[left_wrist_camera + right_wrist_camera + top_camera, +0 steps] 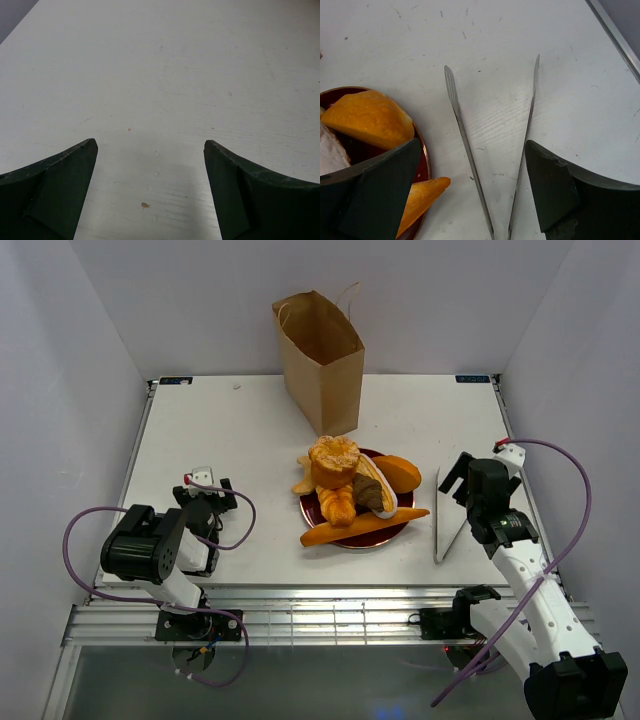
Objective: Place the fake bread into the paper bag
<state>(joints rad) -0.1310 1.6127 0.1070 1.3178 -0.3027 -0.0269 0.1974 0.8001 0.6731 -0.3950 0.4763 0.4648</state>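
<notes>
The right gripper (472, 145) is standing wide open above the table (230, 440) and is grasping nothing. Its two dark fingers (380, 190) are being cut off by the lower edge of the wrist view. Between them a pair of metal tongs (462, 130) is lying flat, with its arms spreading away from the camera; the joined end is running out of the picture, and I cannot tell whether the fingers are touching the metal.

The left finger is hiding part of the dark red plate (426, 170). On the plate only an orange oval loaf (370, 117) and the tip of the baguette (420, 197) are showing clearly in this view, while a pale piece at the left border is too cropped to name.

From above, the fake bread (350, 490) is lying heaped on the plate, just to the left of the right gripper, and the pieces are overlapping each other.

The paper bag (322, 365) is standing upright behind the plate, near the back wall, well apart from both grippers; its inside is partly showing.

The left gripper (150, 142) is also released, with only bare table between its fingers, and it is resting far to the left of the bread.
</notes>
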